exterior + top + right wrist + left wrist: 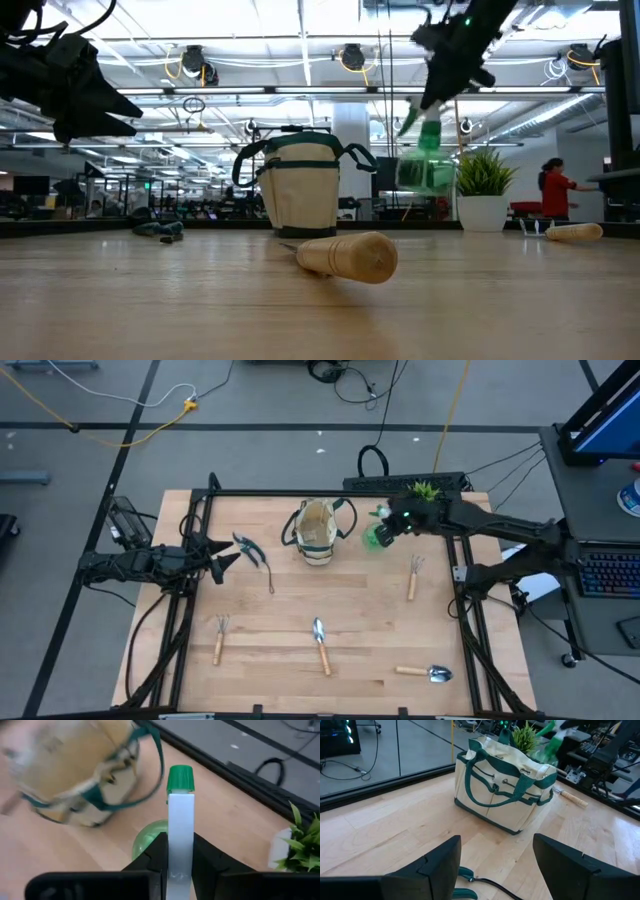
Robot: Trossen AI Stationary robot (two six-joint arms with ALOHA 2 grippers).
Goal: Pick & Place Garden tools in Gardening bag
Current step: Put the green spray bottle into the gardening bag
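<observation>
The wooden table (350, 620) carries everything, and toward its far edge stands the gardening bag (317, 532), a beige tote with a dark green lower band and loop handles, upright with its mouth open. Just beside the bag, on its right in the high view, the right gripper (392, 526) hangs above the table with its two fingers closed tight on the head of the green spray bottle (428, 160); the bottle hangs clear of the wood, its round body below the fingers and its nozzle pointing toward the bag. A small potted plant (425, 490) stands behind the bottle at the table's far edge. The left gripper (222, 555) waits well above the left side of the table, its fingers spread wide and holding nothing, with the pruning shears (254, 556) lying just in front of it, between it and the bag. Nearer the front lie a fork rake (220, 637), a trowel (321, 644) and a second trowel (425, 673), well apart from each other, and another fork rake (413, 575) rests to the right of the bag.
</observation>
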